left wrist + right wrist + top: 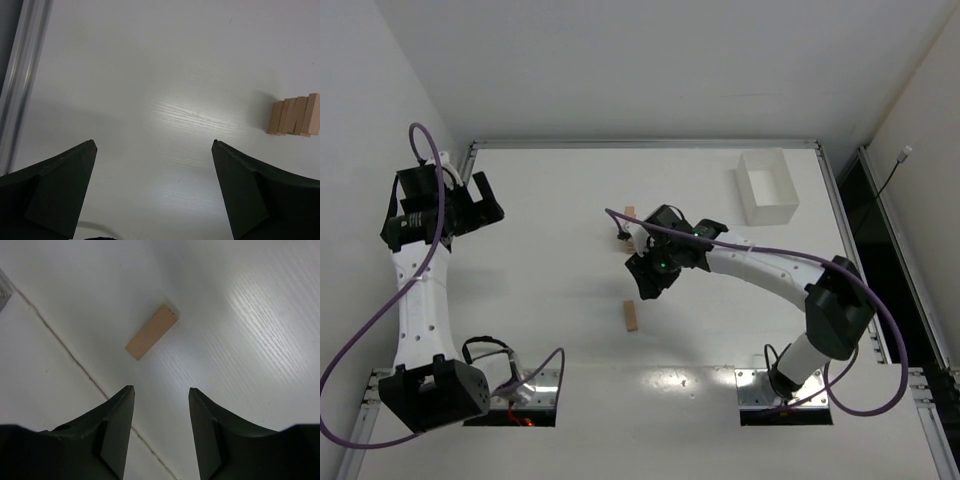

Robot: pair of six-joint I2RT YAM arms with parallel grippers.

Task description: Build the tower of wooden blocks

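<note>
Left claw [154, 145] and right claw [161, 388] gape, gripping nothing; my left wrist view alone shows the tower [295, 116] clearly; white bin [767, 187] only overhead.

A matt, pale-brown oblong wooden block [151, 332] lies on the white, faintly grained, softly glossy tabletop [260, 330]; at two o'clock, the smooth white rectangular plastic bin [772, 213].

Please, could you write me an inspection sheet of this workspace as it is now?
Surface: white table, no spill seen.
Job's things: one wood block lies flat, alone; tower of several blocks, apart from it.
Clutter: white bin near the far right corner.
Claws: left claw open, empty; right claw open, empty, short of the lone block.
Cables: purple cables along both arms; one passes close to the tower.
Surroundings: white walls; metal rail at the table's far edge.
</note>
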